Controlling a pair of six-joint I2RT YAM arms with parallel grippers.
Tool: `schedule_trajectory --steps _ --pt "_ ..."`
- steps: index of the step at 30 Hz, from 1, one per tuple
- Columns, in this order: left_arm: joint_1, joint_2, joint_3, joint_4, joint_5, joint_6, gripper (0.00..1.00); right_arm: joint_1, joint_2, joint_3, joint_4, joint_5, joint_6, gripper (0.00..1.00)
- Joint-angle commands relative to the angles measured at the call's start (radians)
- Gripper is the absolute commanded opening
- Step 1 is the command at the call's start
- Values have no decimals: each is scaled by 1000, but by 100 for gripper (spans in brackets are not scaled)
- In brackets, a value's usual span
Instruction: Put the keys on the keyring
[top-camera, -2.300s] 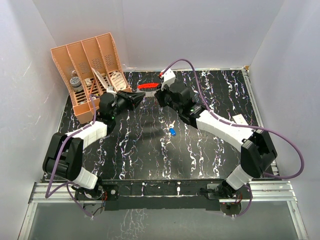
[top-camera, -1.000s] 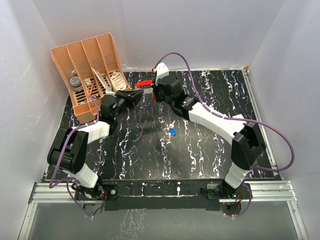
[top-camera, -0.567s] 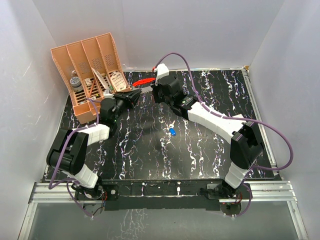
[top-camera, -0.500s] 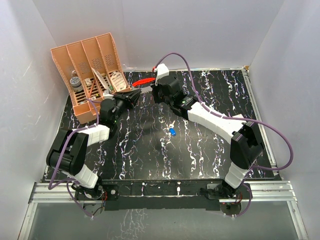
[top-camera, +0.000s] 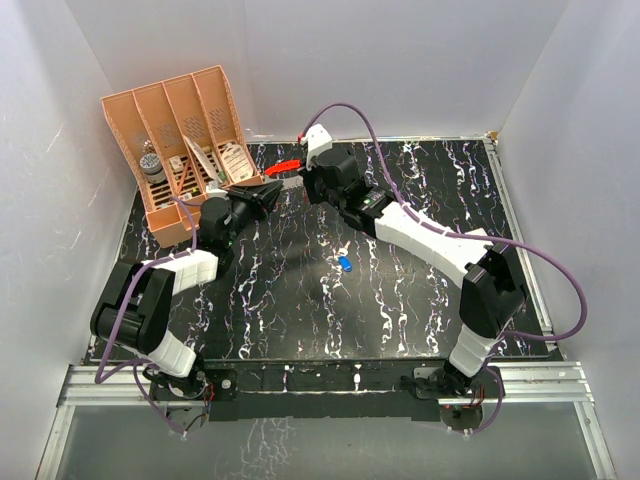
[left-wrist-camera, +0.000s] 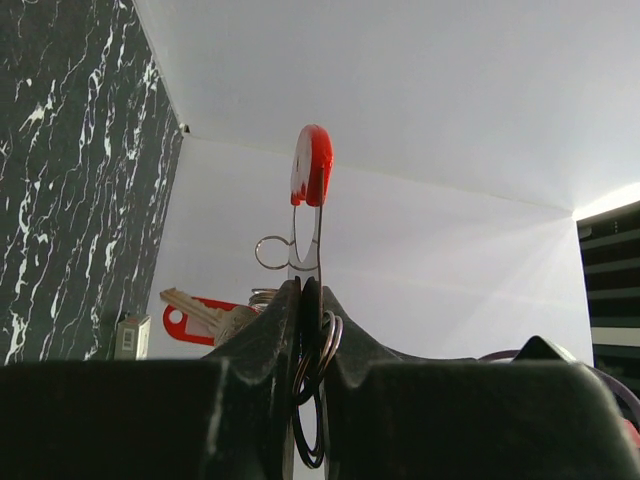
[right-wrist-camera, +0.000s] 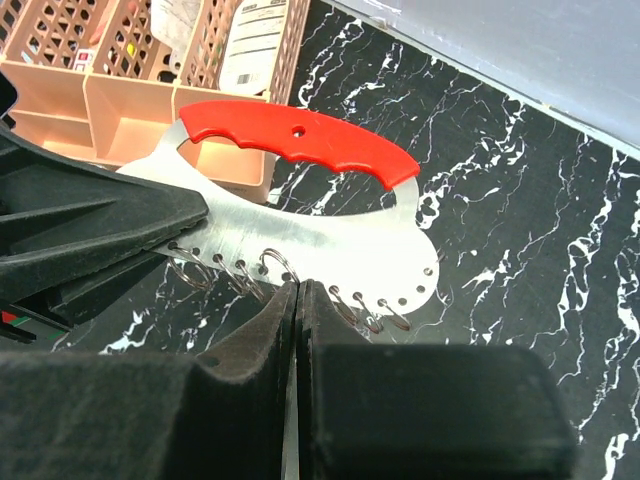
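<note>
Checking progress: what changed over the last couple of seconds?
The right gripper and left gripper carried the keyring slightly left and toward the back, both still pinching it. The blue key stayed put.

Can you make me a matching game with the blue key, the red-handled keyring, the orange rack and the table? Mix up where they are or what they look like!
Things:
1. blue key
2. keyring
3. orange rack
4. table

Clues:
A. black with white streaks
B. pinched by the left gripper and the right gripper
C. standing at the far left corner
D. lying loose, out in the middle

Pairs: 1-D, 2-B, 3-C, 4-A
</note>
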Motion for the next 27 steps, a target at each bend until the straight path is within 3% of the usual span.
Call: schedule_trajectory --steps 1,16,27 --pt "-1 -47 21 -4 22 27 0 13 -9 67 25 9 -126 0" --pt "-2 -5 45 -38 43 54 0 122 81 185 -148 240 -420 0" --pt "-3 31 53 -8 46 49 0 128 90 238 -271 249 -446 0"
